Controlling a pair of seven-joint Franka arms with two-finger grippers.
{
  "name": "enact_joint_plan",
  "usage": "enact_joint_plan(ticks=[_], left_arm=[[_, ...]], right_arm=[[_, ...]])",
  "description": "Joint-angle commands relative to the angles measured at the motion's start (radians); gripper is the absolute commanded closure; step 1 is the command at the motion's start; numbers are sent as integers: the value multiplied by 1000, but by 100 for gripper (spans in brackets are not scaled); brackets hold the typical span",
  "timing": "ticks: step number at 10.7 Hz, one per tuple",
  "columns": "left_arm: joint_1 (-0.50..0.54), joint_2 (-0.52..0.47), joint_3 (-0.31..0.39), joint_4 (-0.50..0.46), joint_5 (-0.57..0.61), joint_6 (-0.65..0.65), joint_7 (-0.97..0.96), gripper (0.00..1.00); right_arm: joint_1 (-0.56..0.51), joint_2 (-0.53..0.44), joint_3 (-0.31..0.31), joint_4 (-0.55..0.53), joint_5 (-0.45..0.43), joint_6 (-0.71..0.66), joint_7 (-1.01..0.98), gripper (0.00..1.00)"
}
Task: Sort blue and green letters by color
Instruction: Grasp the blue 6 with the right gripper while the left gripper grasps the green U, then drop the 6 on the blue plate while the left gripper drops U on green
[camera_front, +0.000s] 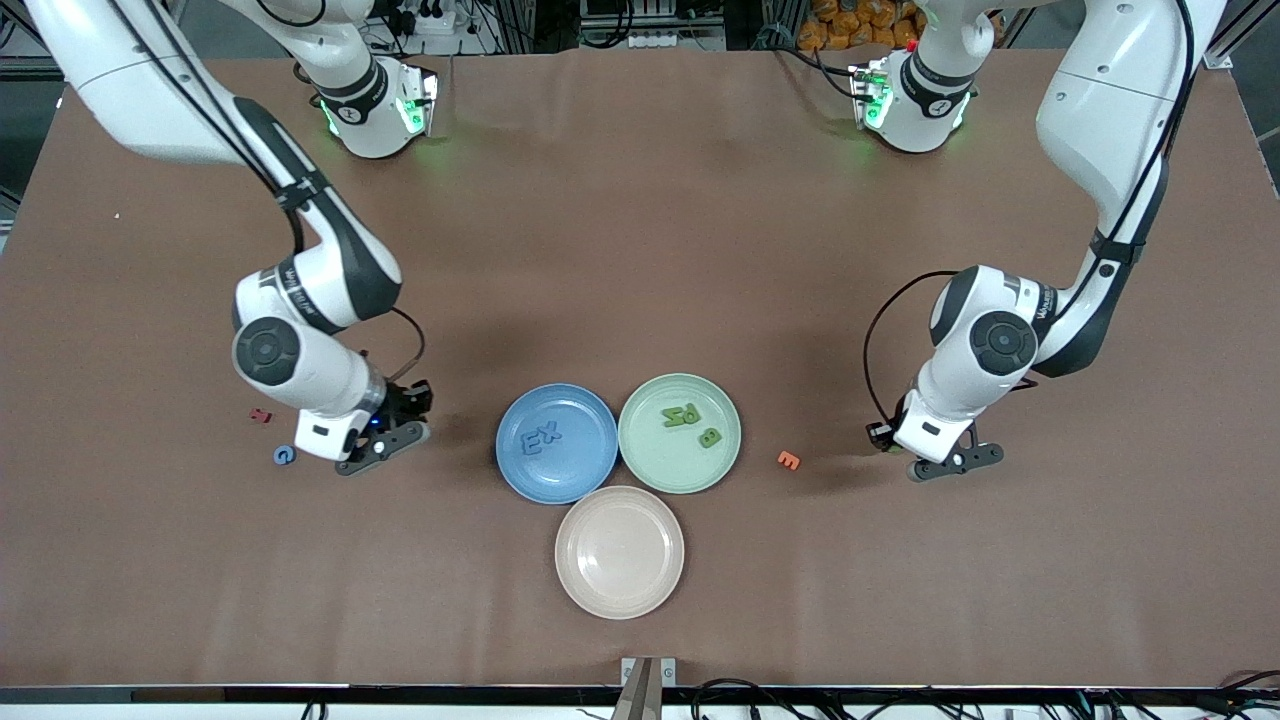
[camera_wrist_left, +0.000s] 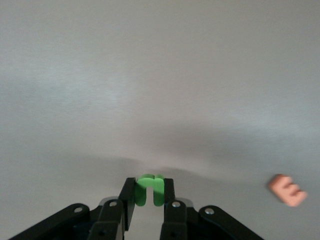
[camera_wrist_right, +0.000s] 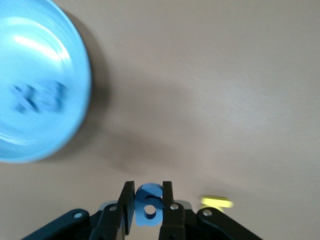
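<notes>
Three round plates are grouped near the middle of the brown cloth-covered table (camera_front: 640, 200). A blue plate (camera_front: 520, 465) and a pale green plate (camera_front: 725, 450) sit side by side and touching, the blue one toward the right arm's end. A pale pink plate (camera_front: 619, 580) lies nearer the front camera, touching both.

Two flat light blue letters, E and X (camera_front: 540, 439), are seen lying in the blue plate. In the pale green plate three flat green letters are noted: two close together (camera_front: 681, 416) and a B (camera_front: 710, 437) just beside them.

The right gripper (camera_wrist_right: 148, 206) is held low over the table toward the right arm's end, well apart from the blue plate. Its fingers are clamped on a small light blue letter with a round hole (camera_wrist_right: 148, 204), as shown in the right wrist view. A small yellow piece (camera_wrist_right: 216, 202) is seen on the cloth close by in that view.

Another blue letter, a G (camera_front: 284, 455), lies on the table beside the right arm's wrist, with a small red letter (camera_front: 261, 415) near it.

The left gripper (camera_wrist_left: 149, 196) is held low over the table toward the left arm's end. Its fingers are closed on a small green u-shaped letter (camera_wrist_left: 148, 190). An orange letter E (camera_front: 788, 460) lies on the cloth between that gripper and the green plate.
</notes>
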Motion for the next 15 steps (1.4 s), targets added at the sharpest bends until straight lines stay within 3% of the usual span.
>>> enact_joint_plan(ticks=[1,9,11,12,13,14,15], left_arm=[[-47,-6,-36,24,15,-19,-144,100],[-331,75,-33,147,21,-17,-536,100],[-355,96,-31,183,23,-17,-586,100],[-363,104,-31,202,18,-17,-616,80],[-363,107,-25,211,38,-17,-603,1],[-363,104,-25,208,44,-19,-591,0],[-363,104,-25,208,46,-20,-590,0]], right_arm=[[96,23,-6,66,9,-19,237,100],[264,186,-14,254,-3,-16,579,100],[341,207,-73,291,-5,-11,629,100],[382,218,-111,305,-3,-9,654,100],[401,237,-127,326,-4,-6,670,100],[403,253,-127,342,-5,-5,670,100],[401,258,-127,343,-5,-5,670,81]])
